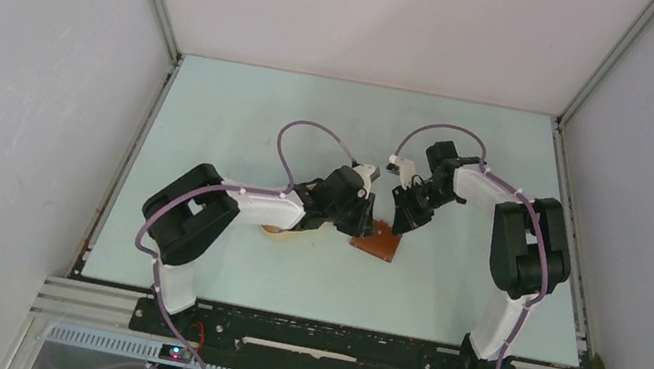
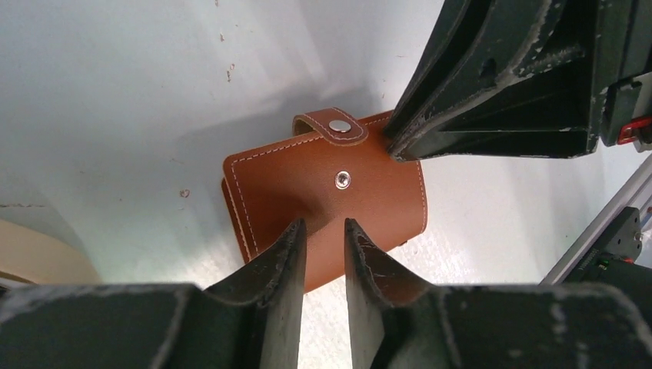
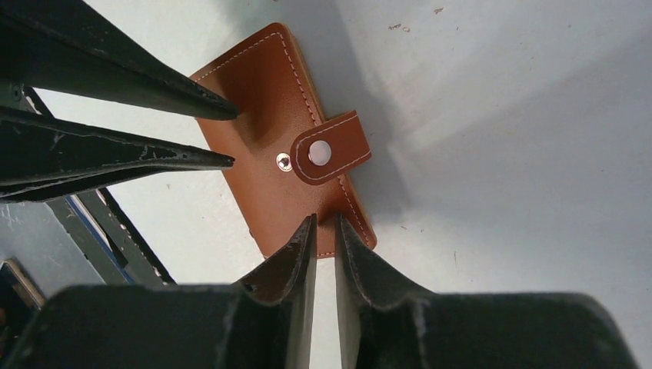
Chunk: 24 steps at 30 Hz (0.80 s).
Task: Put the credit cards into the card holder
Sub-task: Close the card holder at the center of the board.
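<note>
Evidently the step in hand is opening the card holder [image 1: 376, 245], which lies folded shut on the bench [image 1: 243, 119] at the centre of the top view. No credit cards show in any view. Its strap [image 2: 330, 127] lies off the stud [image 2: 342, 179], so the snap looks undone.

The left gripper [image 2: 323, 227] meets the leather at the bottom of its wrist view, and the right gripper [image 3: 323, 221] does so at the bottom of its own. They come at the card holder from opposite edges. Each has its jaws drawn to a narrow slit, and I cannot tell whether either pinches the cover or only rests on it.

A cream tray [image 1: 277, 231] peeks out under the left arm.

Next, I judge, one gripper must pin the lower half while the other peels the top flap back, catching one layer only to bare the pockets.
</note>
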Tool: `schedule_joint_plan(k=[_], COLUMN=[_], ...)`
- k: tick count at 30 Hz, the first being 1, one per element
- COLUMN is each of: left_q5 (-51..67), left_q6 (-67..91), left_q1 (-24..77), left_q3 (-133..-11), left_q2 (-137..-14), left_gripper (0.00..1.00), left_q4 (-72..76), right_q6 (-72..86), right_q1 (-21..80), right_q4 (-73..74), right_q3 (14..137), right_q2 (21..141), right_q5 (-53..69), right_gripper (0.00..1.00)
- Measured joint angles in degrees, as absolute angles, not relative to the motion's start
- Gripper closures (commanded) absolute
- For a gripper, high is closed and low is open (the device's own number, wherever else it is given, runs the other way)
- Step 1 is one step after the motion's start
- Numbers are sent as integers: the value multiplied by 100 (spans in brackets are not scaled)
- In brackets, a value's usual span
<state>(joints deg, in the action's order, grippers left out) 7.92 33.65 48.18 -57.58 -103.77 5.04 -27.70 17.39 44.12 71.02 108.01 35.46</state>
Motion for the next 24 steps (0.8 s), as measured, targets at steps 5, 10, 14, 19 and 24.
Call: schedule_joint_plan(k=[5,10,14,19,24], left_q5=[875,941,950,969,993], left_q6=[3376,3406,3406,3409,3411], left_q1=[4775,4737,4737,4733,4731], left_q3=[-5883,-5905,-5905,-5905,-5905], left_q2=[-10512,-10551,-10551,-10551,-10556], left_gripper=[84,91,93,93,93], left_q4=[478,414,397,386,390], right_q6=[-2871,-3068,-3194,-3288,-3288], right_q1=[1653,1457,1422,1568,1778], right_q4=[4545,4595,4466,4104,3968], right_q3=[7102,7102,7102,7126,7205], right_q2=[10801,10619,10184,9946,10180], right_q5=[3780,4237,4403,4316,4130], right_gripper=[71,63,56,53,53])
